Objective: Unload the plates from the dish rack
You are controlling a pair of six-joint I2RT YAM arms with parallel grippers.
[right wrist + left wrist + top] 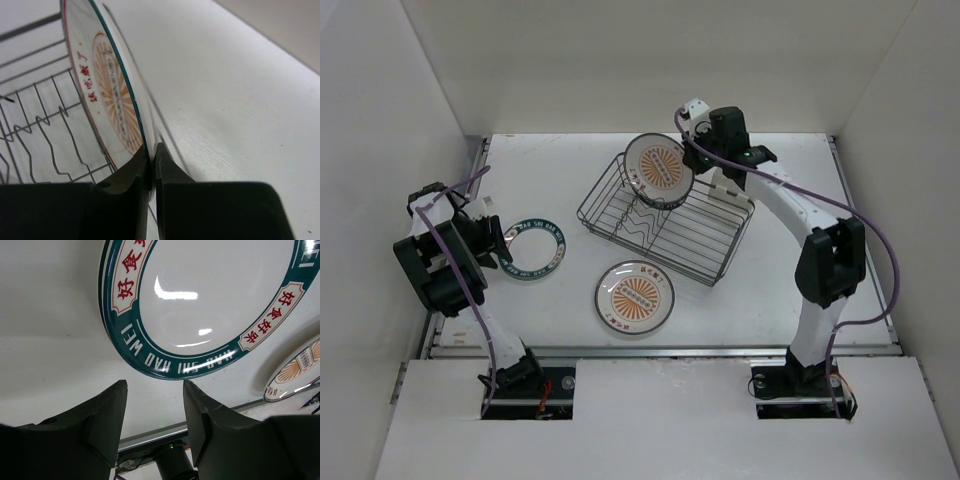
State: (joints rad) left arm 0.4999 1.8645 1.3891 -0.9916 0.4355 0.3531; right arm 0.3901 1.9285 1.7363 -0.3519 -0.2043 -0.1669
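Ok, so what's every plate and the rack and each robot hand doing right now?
dish rack: two plates left inside
upright orange plate: standing on edge at the rack's far end
right gripper: shut on that plate's rim
flat orange plate: lying face up on the table
green-rimmed plate: lying flat on the table too
left gripper: open, holding nothing

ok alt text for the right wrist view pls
The right gripper is shut on the rim of a round white plate with an orange sunburst centre, seen edge-on, with a dark metal wire dish rack to its left and white table to its right.
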